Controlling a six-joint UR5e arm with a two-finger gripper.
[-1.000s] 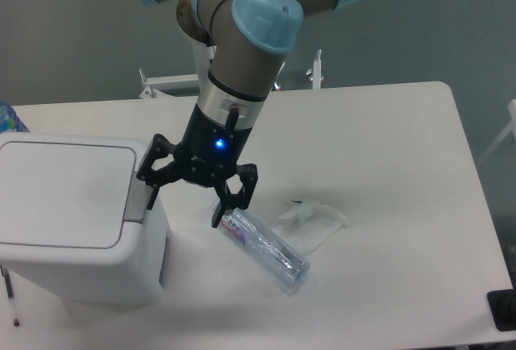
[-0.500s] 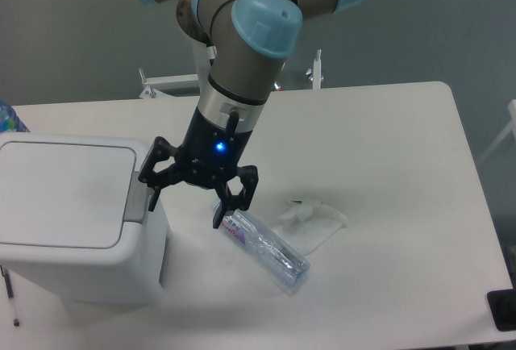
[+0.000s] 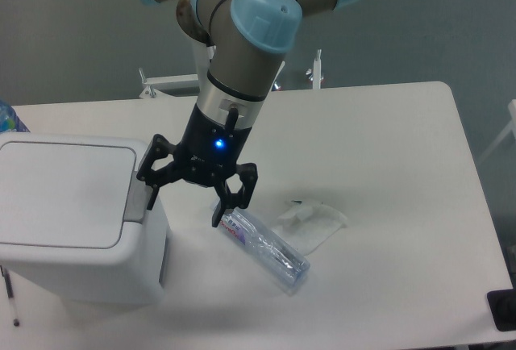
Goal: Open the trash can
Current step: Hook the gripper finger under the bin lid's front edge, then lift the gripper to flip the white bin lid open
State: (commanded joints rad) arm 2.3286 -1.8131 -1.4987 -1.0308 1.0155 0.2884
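Large white boxy plastic trash can [image 3: 76,217] with rounded corners sits at the left edge of the frame, on the left end of the white bench [image 3: 387,172]. Flat white hinged lid [image 3: 64,195] is down, flush with the body. Grey push-button tab [image 3: 134,198] runs along the lid's right rim.

Black two-finger gripper [image 3: 187,202] hangs off the grey arm with light-blue joint caps [image 3: 242,43], which comes in from the top centre of the frame. Blue LED lit on the gripper body. Jaws are spread wide, nothing between them. Left-of-frame fingertip [image 3: 151,198] is right at the upper right corner of the can, just beside the grey tab; can't tell if it's actually touching. Other fingertip [image 3: 219,213] is high above the end of a clear plastic bottle [image 3: 264,247] lying on its side on the bench, centre frame, pointing toward lower right. No contact there.

Crumpled white tissue or wrapper [image 3: 310,222] lies just right of the bottle, touching or nearly so. Blue-tinted bottle top [image 3: 8,116] peeks in at the far left edge above the can. Small black object [image 3: 503,310] at the lower right corner of the frame, partly cut off. White metal frame pieces [image 3: 173,84] visible behind the far edge of the bench; grey floor beyond.
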